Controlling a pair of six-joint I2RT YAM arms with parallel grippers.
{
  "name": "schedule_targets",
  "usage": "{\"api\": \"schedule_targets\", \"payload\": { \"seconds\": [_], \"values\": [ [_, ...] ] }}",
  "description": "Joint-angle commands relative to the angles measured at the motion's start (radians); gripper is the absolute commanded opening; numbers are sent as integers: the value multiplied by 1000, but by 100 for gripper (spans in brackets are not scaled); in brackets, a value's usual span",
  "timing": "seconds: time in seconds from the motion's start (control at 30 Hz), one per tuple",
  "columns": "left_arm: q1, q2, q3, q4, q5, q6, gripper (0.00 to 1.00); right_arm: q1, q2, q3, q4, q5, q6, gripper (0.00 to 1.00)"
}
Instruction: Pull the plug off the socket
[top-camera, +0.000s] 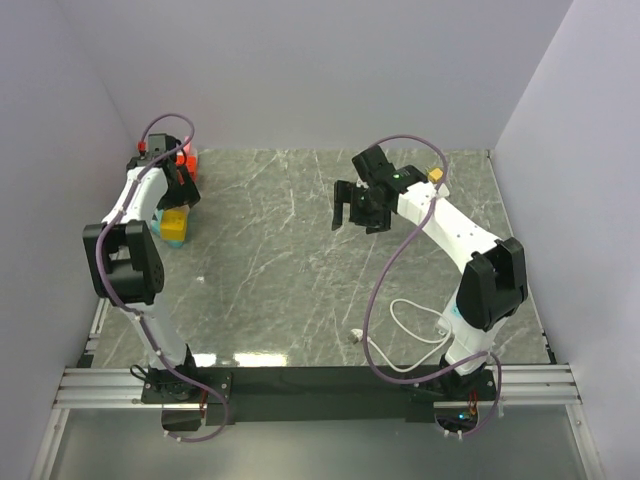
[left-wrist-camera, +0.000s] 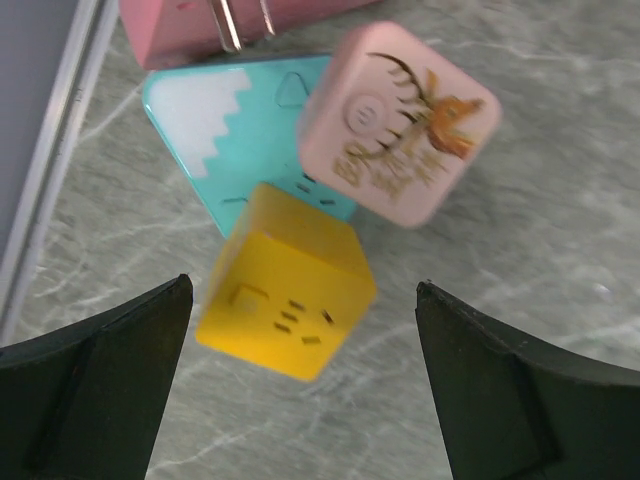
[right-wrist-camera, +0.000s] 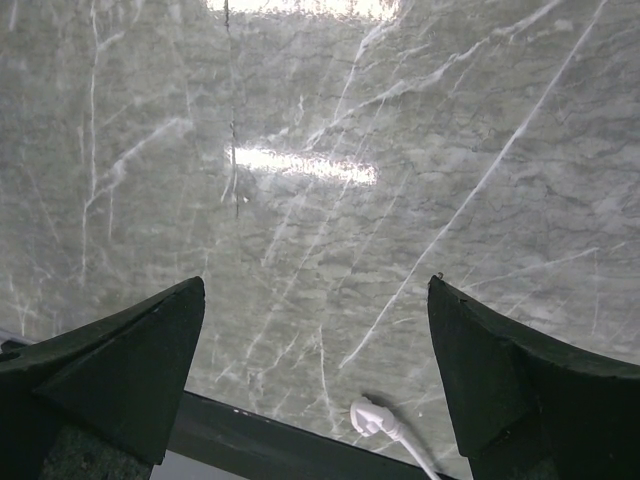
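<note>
Left hand (left-wrist-camera: 302, 290), right hand (right-wrist-camera: 316, 285) spread empty — yellow plug (left-wrist-camera: 285, 300) touches teal socket (left-wrist-camera: 235, 130).

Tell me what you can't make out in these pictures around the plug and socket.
1. Left wrist view: pink plug blurred, so its lettering and seating in the teal socket are unclear.
2. Left wrist view: pink block cut off by the top edge.
3. Top view: the left arm covers the plug area; only the yellow cube and bits of teal and red show.
4. Right wrist view: white cable runs off the bottom edge.
</note>
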Motion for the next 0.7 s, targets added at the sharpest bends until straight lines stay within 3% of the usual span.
{"api": "schedule_targets", "payload": {
  "seconds": [0.0, 0.33, 0.43, 0.67],
  "values": [
    [8, 29, 55, -4, -72, 45, 100, 1, -20, -21, 16, -9, -26, 98],
    [3, 55, -19, 30, 11, 73, 94, 1, 19, -24, 10, -11, -30, 98],
    [-1, 27, -79, 48, 54, 73, 84, 1, 35, -22, 10, -17, -27, 98],
    [-73, -26, -171, 62, 151, 65, 40, -1, 29, -41, 16, -17, -13, 96]
  ]
}}
